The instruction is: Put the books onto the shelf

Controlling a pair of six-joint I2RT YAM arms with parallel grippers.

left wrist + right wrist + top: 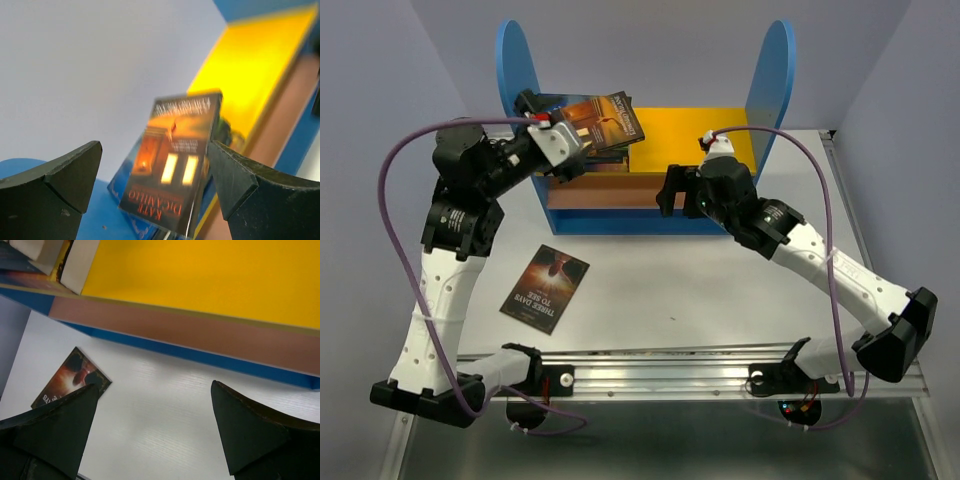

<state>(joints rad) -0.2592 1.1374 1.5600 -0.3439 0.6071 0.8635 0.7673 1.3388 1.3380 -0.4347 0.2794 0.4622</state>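
Note:
The shelf (769, 80) stands at the back of the table, lying so its yellow board (715, 128) faces up. A dark orange-brown book (606, 119) lies tilted on top of other books (47, 262) at the shelf's left end. My left gripper (567, 135) hovers just before that book (175, 160), jaws open wide, the book beyond the fingertips (82, 165) and not pinched. A blue cover (120, 186) shows beneath it. One more dark book (545, 287) lies flat on the table, front left. My right gripper (682, 180) hangs open and empty over the table in front of the shelf's blue base (210, 360).
The shelf's left blue side panel (518, 70) rises right beside my left gripper. The brown board (175, 325) runs along the shelf's front. A metal rail (670, 365) with the arm bases lines the near edge of the table. Grey walls close in behind and to both sides.

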